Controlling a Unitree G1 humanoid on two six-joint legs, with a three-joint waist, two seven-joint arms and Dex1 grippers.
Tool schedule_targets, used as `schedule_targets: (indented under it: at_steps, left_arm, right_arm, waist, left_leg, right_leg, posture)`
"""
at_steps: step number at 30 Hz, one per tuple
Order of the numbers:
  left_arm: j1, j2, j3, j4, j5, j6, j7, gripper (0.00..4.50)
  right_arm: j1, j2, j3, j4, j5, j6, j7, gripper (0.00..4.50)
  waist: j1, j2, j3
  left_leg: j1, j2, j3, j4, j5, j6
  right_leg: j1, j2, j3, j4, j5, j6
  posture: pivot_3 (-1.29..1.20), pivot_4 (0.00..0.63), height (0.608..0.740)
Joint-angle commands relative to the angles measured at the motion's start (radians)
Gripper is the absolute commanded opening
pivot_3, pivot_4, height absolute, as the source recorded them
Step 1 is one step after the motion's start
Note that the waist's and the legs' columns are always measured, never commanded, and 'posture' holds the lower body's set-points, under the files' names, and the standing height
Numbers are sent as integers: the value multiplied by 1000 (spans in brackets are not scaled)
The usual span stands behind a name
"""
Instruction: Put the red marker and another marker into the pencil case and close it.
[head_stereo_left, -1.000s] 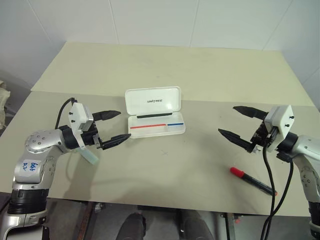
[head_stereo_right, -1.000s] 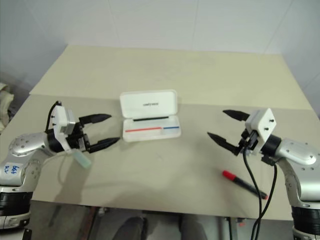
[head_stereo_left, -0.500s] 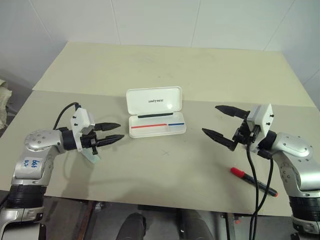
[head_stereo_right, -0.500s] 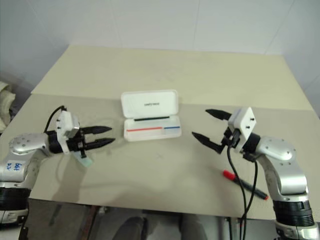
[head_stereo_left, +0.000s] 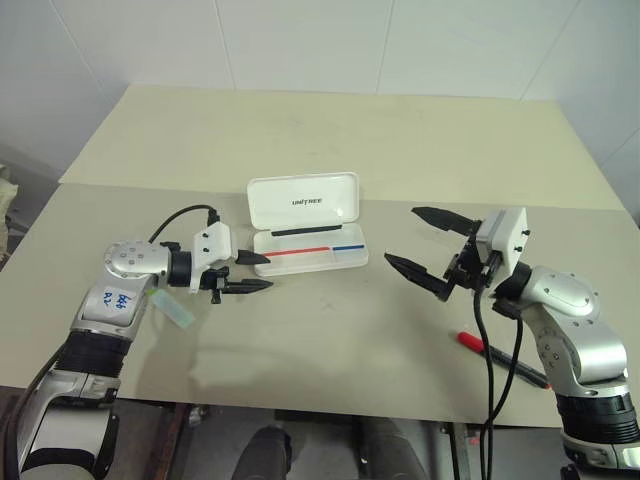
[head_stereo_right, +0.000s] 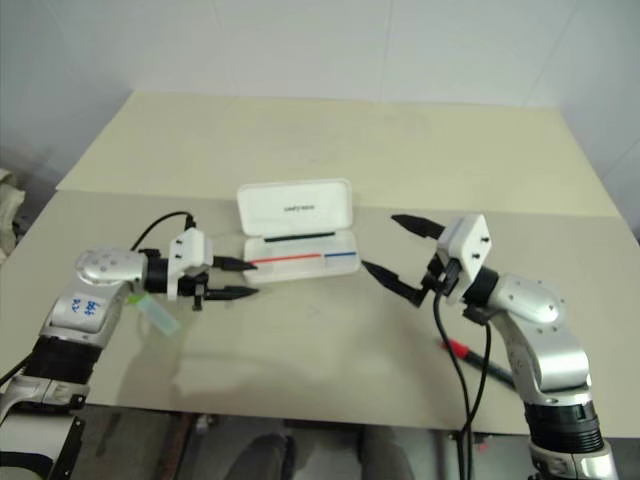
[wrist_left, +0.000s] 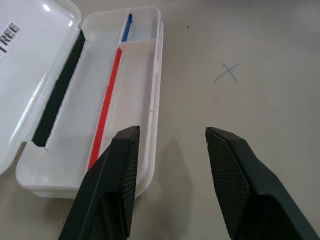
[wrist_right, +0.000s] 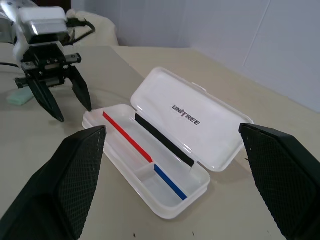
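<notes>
Our left gripper (head_stereo_left: 255, 272) hovers just off the near-left end of the pencil case (head_stereo_left: 308, 228), its two black fingers parted by a narrow gap and holding nothing. The case lies open at the middle of the table (head_stereo_left: 330, 330), lid tipped back, red and blue lines showing in its tray. The green highlighter (head_stereo_left: 174, 308) lies on the table beneath our left forearm, behind the fingers and well short of the case. Our right gripper (head_stereo_left: 425, 243) hangs to the right of the case with its fingers spread wide, empty. The red marker (head_stereo_left: 500, 357) lies on the table below and nearer than that gripper, partly behind its cable, apart from the case.
</notes>
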Motion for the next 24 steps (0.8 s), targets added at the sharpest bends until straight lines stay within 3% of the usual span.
schedule_targets:
  at_steps: [1, 9, 17, 24]
  left_arm:
    - [-37, -1, -13, 22, 18, -14, -25, 2098]
    - [-74, -20, -49, 67, 54, 13, -58, 2098]
    - [-158, -58, -92, 172, 110, -30, -78, 2098]
    - [-189, -79, -95, 220, 141, -58, -55, 2098]
  right_arm:
    - [6, 9, -13, -65, 4, -4, -32, 4500]
    - [45, -9, -15, -117, 28, 21, -37, 4500]
    - [52, -118, 11, -178, 128, 168, 76, 4500]
    - [30, -139, 2, -167, 132, 186, 100, 4500]
  waist:
    - [1, 0, 0]
    - [3, 0, 0]
    - [3, 0, 0]
    - [2, 0, 0]
  left_leg:
    - [0, 0, 0, 0, 0, 0]
    - [0, 0, 0, 3, 0, 0]
    - [0, 0, -1, 5, 0, 0]
    - [0, 0, -1, 4, 0, 0]
  right_leg:
    - [0, 0, 0, 0, 0, 0]
    - [0, 0, 0, 3, 0, 0]
    - [0, 0, 0, 3, 0, 0]
    - [0, 1, 0, 3, 0, 0]
  posture:
    - [0, 150, 740]
    - [0, 150, 740]
    - [0, 150, 740]
    - [0, 150, 740]
